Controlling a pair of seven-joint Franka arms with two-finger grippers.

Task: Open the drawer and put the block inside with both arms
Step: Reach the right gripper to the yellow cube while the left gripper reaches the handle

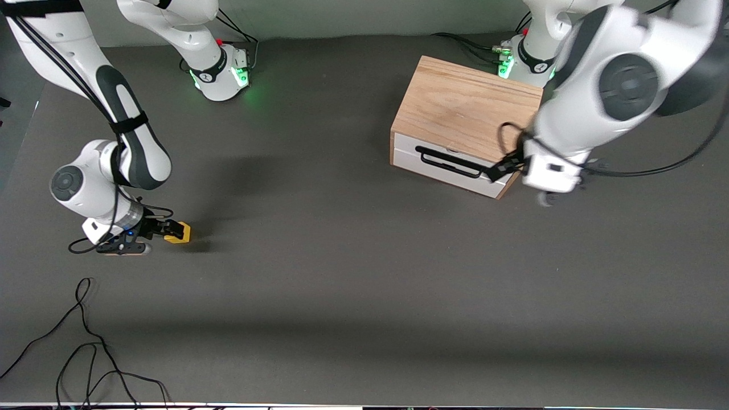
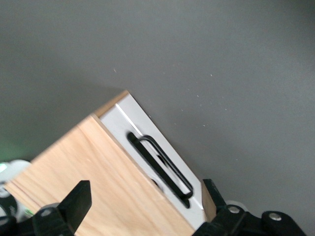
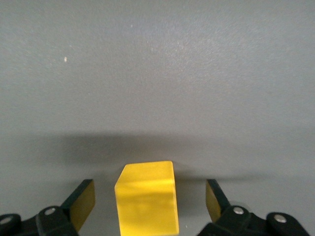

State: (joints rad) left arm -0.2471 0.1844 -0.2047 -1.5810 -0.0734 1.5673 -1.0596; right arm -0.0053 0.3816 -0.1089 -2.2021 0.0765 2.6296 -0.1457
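The yellow block lies on the grey table toward the right arm's end. My right gripper is low at it, open. In the right wrist view the block sits between the fingers with a gap on each side, so the right gripper does not touch it. The drawer is shut in the oak box, with its black handle on the white front. My left gripper is open over the box's corner by the drawer front. In the left wrist view the left gripper straddles the box edge beside the handle.
Loose black cables lie on the table near the front camera at the right arm's end. The two green-lit arm bases stand along the table's edge farthest from the front camera. Bare grey table lies between block and box.
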